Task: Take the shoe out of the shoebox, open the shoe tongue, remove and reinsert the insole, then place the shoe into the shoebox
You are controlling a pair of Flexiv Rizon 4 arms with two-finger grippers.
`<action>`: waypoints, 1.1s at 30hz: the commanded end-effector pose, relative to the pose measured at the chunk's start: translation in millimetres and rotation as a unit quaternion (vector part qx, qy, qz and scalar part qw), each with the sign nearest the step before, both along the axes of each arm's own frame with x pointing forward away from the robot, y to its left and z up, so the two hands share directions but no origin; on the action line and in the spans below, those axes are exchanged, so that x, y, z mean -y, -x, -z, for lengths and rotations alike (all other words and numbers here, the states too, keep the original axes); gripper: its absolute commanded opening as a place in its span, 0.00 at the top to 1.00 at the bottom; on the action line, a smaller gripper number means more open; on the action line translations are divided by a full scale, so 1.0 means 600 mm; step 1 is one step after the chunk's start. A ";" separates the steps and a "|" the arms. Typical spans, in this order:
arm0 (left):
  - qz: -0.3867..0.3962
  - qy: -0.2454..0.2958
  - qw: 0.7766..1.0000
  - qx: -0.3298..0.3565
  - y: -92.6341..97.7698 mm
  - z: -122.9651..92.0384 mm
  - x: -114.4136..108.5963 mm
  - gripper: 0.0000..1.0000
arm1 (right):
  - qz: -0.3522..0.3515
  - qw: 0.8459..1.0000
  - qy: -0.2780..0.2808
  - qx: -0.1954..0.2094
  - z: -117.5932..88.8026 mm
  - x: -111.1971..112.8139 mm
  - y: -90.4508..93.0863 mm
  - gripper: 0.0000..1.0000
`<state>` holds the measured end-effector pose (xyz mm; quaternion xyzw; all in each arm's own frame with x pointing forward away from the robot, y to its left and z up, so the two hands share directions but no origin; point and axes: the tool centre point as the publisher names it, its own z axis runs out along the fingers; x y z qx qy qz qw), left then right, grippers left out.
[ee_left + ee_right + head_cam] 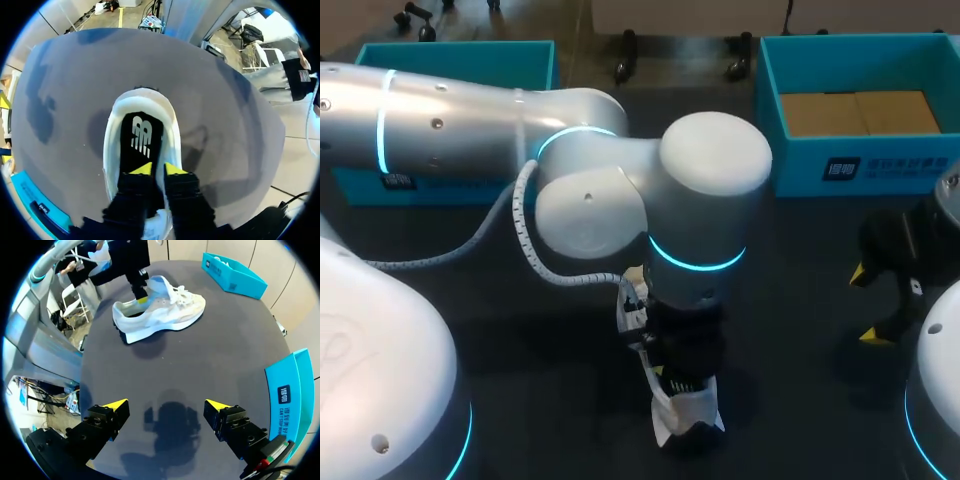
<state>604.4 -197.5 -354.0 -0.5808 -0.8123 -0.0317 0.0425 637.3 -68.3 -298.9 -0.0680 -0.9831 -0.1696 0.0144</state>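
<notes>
Left pincer (154,169) is down inside the shoe (111,150), right over the insole (141,135), which runs straight ahead toward the heel. Can't tell if it's clamped on anything. Right pincer (166,405) is wide open over the tabletop (210,355), well apart. Only its wrist view shows the shoe side-on, upright.

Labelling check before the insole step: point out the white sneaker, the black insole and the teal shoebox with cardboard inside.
white sneaker (170,312): right wrist view, side panel.
black insole (142,131): left wrist view, visible middle.
teal shoebox (800,165): head view, front wall.
</notes>
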 end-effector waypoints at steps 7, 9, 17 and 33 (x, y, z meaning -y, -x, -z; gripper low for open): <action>-0.007 -0.010 1.000 0.008 0.000 0.011 0.003 0.51 | 0.000 1.000 0.001 0.001 0.000 -0.001 0.002 0.00; -0.007 -0.012 1.000 0.010 0.002 0.011 0.003 0.33 | 0.000 1.000 0.001 0.001 0.000 -0.001 0.002 0.00; -0.007 -0.019 1.000 0.011 0.001 0.022 0.008 0.00 | 0.000 1.000 0.001 0.001 0.000 -0.001 0.002 0.00; 0.001 0.007 1.000 0.018 -0.010 -0.005 -0.005 0.00 | 0.000 1.000 0.001 0.001 0.000 -0.001 0.002 0.00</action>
